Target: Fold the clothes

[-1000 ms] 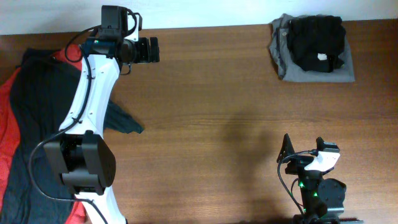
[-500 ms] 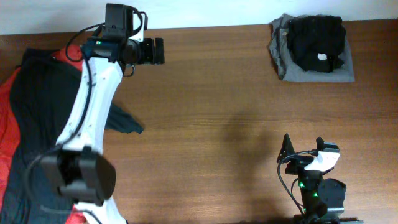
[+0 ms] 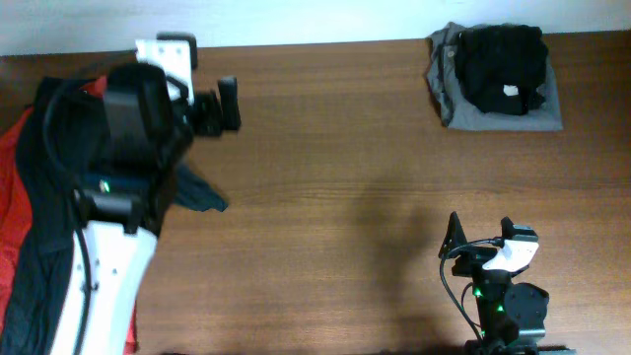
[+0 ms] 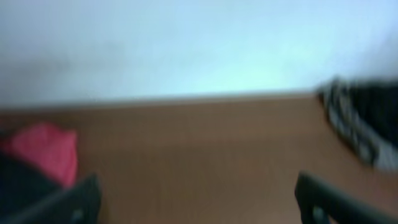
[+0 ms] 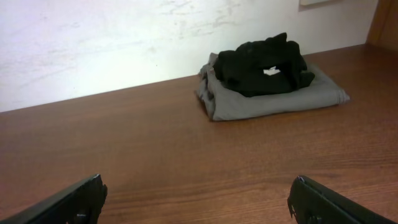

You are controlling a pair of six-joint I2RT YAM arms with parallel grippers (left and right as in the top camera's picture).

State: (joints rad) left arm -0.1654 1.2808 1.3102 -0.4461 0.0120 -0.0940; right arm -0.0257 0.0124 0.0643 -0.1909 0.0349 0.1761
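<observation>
A heap of unfolded clothes, a dark garment (image 3: 59, 168) over a red one (image 3: 12, 212), lies at the table's left edge. Red cloth also shows in the blurred left wrist view (image 4: 45, 149). A folded stack, black garment (image 3: 505, 69) on a grey one (image 3: 547, 113), sits at the back right and shows in the right wrist view (image 5: 264, 59). My left gripper (image 3: 229, 104) is open and empty, raised above the table right of the heap. My right gripper (image 3: 483, 235) is open and empty near the front right edge.
The brown wooden table (image 3: 335, 187) meets a white wall at the back (image 5: 124, 37). A tail of the dark garment (image 3: 202, 197) reaches onto the table from the heap.
My left arm has swung up and toward the camera, and its gripper has shifted slightly left and nearer. The right arm and the clothes have not moved.
</observation>
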